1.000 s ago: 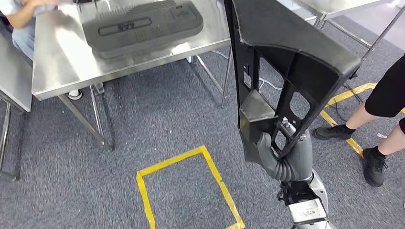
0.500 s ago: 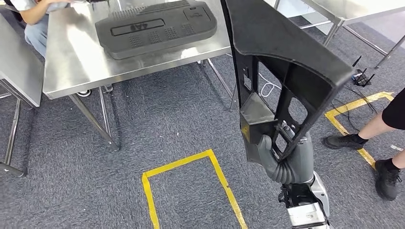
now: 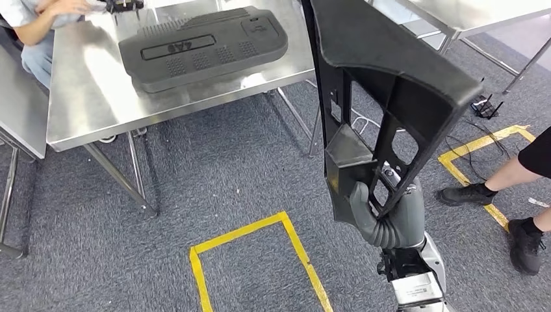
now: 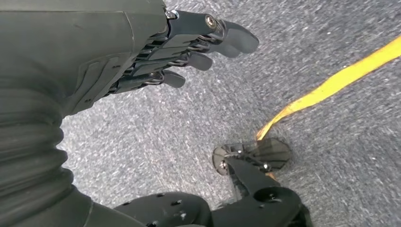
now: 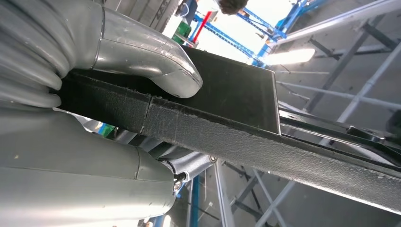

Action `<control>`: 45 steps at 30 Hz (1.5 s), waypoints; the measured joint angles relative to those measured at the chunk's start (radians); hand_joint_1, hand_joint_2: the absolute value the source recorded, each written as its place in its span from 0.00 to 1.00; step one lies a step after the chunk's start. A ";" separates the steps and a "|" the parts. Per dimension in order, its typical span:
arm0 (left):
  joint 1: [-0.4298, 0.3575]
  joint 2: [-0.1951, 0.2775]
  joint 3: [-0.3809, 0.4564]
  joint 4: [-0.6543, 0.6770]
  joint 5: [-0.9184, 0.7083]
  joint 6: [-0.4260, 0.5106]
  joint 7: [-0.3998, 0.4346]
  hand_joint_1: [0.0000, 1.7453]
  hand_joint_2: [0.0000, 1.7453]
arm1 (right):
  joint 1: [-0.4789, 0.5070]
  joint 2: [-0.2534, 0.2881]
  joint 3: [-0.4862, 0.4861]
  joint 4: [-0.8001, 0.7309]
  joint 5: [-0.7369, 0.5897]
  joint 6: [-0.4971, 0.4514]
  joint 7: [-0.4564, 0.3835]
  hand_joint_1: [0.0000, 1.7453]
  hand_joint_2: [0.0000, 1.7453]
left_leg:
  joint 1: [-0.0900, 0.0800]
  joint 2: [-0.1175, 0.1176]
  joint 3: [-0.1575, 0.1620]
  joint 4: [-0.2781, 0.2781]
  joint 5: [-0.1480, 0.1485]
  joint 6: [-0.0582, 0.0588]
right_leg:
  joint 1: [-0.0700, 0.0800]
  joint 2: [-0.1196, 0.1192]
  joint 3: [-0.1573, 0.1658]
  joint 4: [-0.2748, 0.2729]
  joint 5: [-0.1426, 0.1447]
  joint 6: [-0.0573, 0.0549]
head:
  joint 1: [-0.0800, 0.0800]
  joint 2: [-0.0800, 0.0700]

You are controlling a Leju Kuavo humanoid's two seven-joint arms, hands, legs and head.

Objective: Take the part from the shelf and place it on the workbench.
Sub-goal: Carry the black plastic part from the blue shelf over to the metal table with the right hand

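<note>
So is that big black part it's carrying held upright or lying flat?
Upright. The right hand grips the black part at its lower end, and the part rises steeply above it, leaning a little, clear of the workbench.

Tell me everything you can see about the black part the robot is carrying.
The black part is a large matte panel that looks like moulded plastic, with ribs and open cut-outs on its inner side. It stands roughly upright above the grey carpet, gripped near its lower end by the right hand, whose thumb presses on the smooth face beside a textured edge.

Two black parts (image 3: 383,84) (image 3: 201,47), one in hand
</note>
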 joint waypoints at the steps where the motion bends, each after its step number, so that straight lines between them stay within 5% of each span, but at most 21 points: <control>1: 0.000 0.000 0.000 0.000 0.000 0.000 0.000 0.00 1.00 | 0.000 0.000 0.000 0.000 0.000 -0.001 0.000 1.00 1.00 | -0.004 -0.001 0.001 -0.004 -0.003 0.009 | 0.001 0.000 0.001 -0.003 -0.001 0.006 | 0.000 0.000; 4: 0.002 0.000 0.000 0.000 -0.001 -0.002 0.005 0.00 1.00 | 0.003 0.000 -0.003 -0.003 0.001 -0.007 0.000 1.00 1.00 | -0.003 -0.003 0.007 -0.012 -0.003 0.034 | -0.001 -0.001 -0.014 0.021 -0.014 0.017 | 0.003 0.000; 8: 0.004 0.000 0.000 0.000 -0.016 -0.010 0.021 0.00 1.00 | 0.025 -0.006 -0.018 -0.012 0.008 -0.023 0.003 1.00 1.00 | -0.005 -0.006 0.021 -0.016 -0.016 0.056 | 0.002 -0.001 -0.164 0.272 -0.089 0.009 | 0.008 0.000; 10: 0.005 -0.003 0.000 0.000 -0.027 -0.019 0.030 0.00 1.00 | 0.050 -0.011 -0.027 -0.020 0.021 -0.032 0.012 1.00 1.00 | -0.006 -0.010 0.034 -0.016 -0.026 0.060 | 0.003 -0.001 -0.199 0.295 -0.068 0.020 | 0.008 0.000; 12: 0.007 -0.007 -0.001 0.000 -0.036 -0.024 0.037 0.00 1.00 | 0.076 -0.016 -0.037 -0.033 0.038 -0.039 0.021 1.00 1.00 | -0.007 -0.015 0.052 -0.016 -0.040 0.057 | 0.003 -0.002 -0.160 0.169 0.008 0.035 | 0.009 0.000; 14: 0.009 -0.011 -0.002 0.001 -0.043 -0.027 0.040 0.00 1.00 | 0.099 -0.020 -0.043 -0.048 0.055 -0.045 0.030 1.00 1.00 | -0.012 -0.019 0.064 -0.015 -0.055 0.048 | 0.008 -0.003 -0.109 0.045 0.065 0.032 | 0.009 0.000; 16: 0.009 -0.012 -0.002 0.001 -0.048 -0.029 0.038 0.00 1.00 | 0.119 -0.022 -0.046 -0.061 0.069 -0.048 0.041 1.00 1.00 | -0.017 -0.019 0.069 -0.020 -0.063 0.039 | 0.014 -0.002 -0.093 0.011 0.074 0.017 | 0.008 0.000; 19: 0.009 -0.007 -0.001 0.000 -0.044 -0.019 0.018 0.00 1.00 | 0.128 -0.023 -0.049 -0.070 0.075 -0.048 0.048 1.00 1.00 | -0.016 -0.013 0.072 -0.006 -0.081 0.023 | 0.003 -0.001 -0.079 0.002 0.069 -0.005 | 0.005 0.000; 21: 0.007 -0.001 0.002 -0.001 -0.030 -0.011 -0.005 0.00 1.00 | 0.117 -0.023 -0.050 -0.071 0.058 -0.046 0.042 1.00 1.00 | -0.013 -0.008 0.027 0.089 -0.124 0.014 | -0.005 -0.001 -0.063 -0.002 0.062 -0.020 | 0.001 0.000; 23: 0.004 0.005 0.009 -0.001 -0.012 -0.006 -0.026 0.00 1.00 | 0.096 -0.022 -0.051 -0.068 0.035 -0.040 0.035 1.00 1.00 | -0.009 -0.005 -0.052 0.225 -0.170 0.007 | -0.004 0.000 -0.053 -0.002 0.054 -0.028 | 0.000 0.000; 24: 0.004 0.008 0.013 -0.001 -0.004 -0.004 -0.034 0.00 1.00 | 0.087 -0.022 -0.053 -0.066 0.026 -0.037 0.033 1.00 1.00 | -0.007 -0.005 -0.083 0.264 -0.172 0.005 | -0.004 0.000 -0.047 -0.002 0.050 -0.029 | 0.000 0.000; 26: 0.004 0.015 0.022 -0.001 0.006 -0.004 -0.042 0.00 1.00 | 0.074 -0.021 -0.057 -0.062 0.018 -0.033 0.031 1.00 1.00 | -0.003 -0.003 -0.086 0.224 -0.112 0.002 | -0.006 0.002 -0.030 -0.002 0.038 -0.024 | -0.001 0.000; 29: 0.003 0.021 0.031 -0.001 0.009 -0.004 -0.047 0.00 1.00 | 0.061 -0.020 -0.060 -0.058 0.017 -0.032 0.029 1.00 1.00 | 0.001 -0.001 -0.012 0.035 -0.004 0.003 | -0.002 0.003 -0.009 0.001 0.017 -0.008 | -0.002 0.000; 34: 0.002 0.021 0.034 -0.001 0.008 0.000 -0.039 0.00 1.00 | 0.050 -0.020 -0.063 -0.056 0.010 -0.032 0.015 1.00 1.00 | -0.004 -0.005 0.008 -0.007 -0.001 0.034 | 0.001 0.001 -0.014 0.010 0.004 0.015 | -0.001 0.000; 36: 0.002 0.022 0.038 -0.001 0.007 0.005 -0.030 0.00 1.00 | 0.048 -0.021 -0.064 -0.055 0.004 -0.033 0.003 1.00 1.00 | -0.001 -0.005 0.014 -0.011 -0.004 0.048 | 0.001 0.001 -0.063 0.095 -0.029 0.013 | 0.004 0.000; 38: 0.002 0.025 0.043 -0.001 0.005 0.009 -0.028 0.00 1.00 | 0.052 -0.021 -0.064 -0.052 0.001 -0.035 -0.007 1.00 1.00 | -0.004 -0.006 0.017 -0.011 -0.010 0.058 | 0.002 0.000 -0.148 0.235 -0.070 0.007 | 0.008 0.000; 40: 0.003 0.029 0.044 -0.001 0.001 0.011 -0.024 0.00 1.00 | 0.061 -0.021 -0.064 -0.045 -0.005 -0.040 -0.017 1.00 1.00 | -0.006 -0.008 0.024 -0.011 -0.018 0.062 | 0.003 0.000 -0.198 0.294 -0.067 0.013 | 0.008 0.000; 43: 0.005 0.032 0.044 -0.001 -0.005 0.011 -0.015 0.00 1.00 | 0.064 -0.020 -0.063 -0.035 -0.014 -0.048 -0.030 1.00 1.00 | -0.008 -0.012 0.044 -0.011 -0.032 0.057 | 0.004 -0.001 -0.138 0.123 0.029 0.030 | 0.009 0.000; 45: 0.004 0.034 0.044 -0.001 -0.011 0.010 -0.007 0.00 1.00 | 0.064 -0.019 -0.063 -0.031 -0.015 -0.052 -0.036 1.00 1.00 | -0.012 -0.015 0.051 -0.012 -0.042 0.048 | 0.009 -0.001 -0.092 0.024 0.067 0.024 | 0.009 0.000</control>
